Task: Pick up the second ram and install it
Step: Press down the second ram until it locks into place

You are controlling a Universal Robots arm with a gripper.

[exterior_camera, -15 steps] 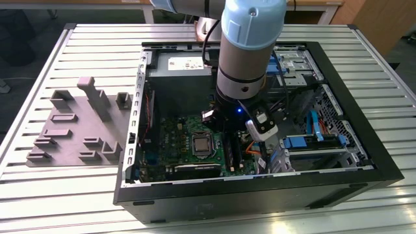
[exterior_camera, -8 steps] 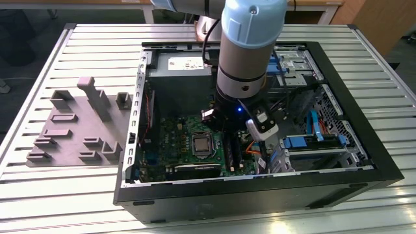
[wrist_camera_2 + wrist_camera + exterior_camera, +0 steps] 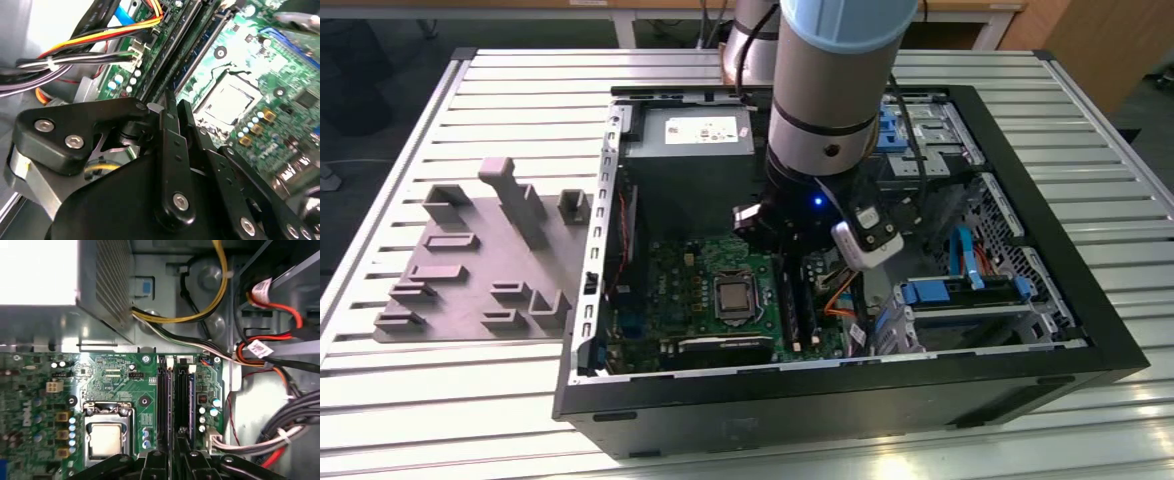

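Background: slatted metal bench (image 3: 427, 420).
Wooden furniture (image 3: 1107, 40) stands behind the bench; dark floor (image 3: 374, 90) lies beyond its far corner.

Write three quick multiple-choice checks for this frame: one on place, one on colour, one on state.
1. Where is the gripper?
A. Over the grey moulded holder
B. Inside the black computer case, above the long black slots of the green motherboard
C. Above the slatted table, outside the case

2. What colour are the plastic drive brackets?
A. Red
B. Yellow
C. Blue

3. What state is the processor socket in?
A. Bare, with the square silver chip exposed
B. Covered by a cooler fan
C. Buried under cables

Answers:
1 B: the first wrist view shows the gripper just over the long black slots of the green motherboard, within the black computer case.
2 C: the plastic drive brackets are blue in the exterior view.
3 A: the square silver chip sits uncovered.
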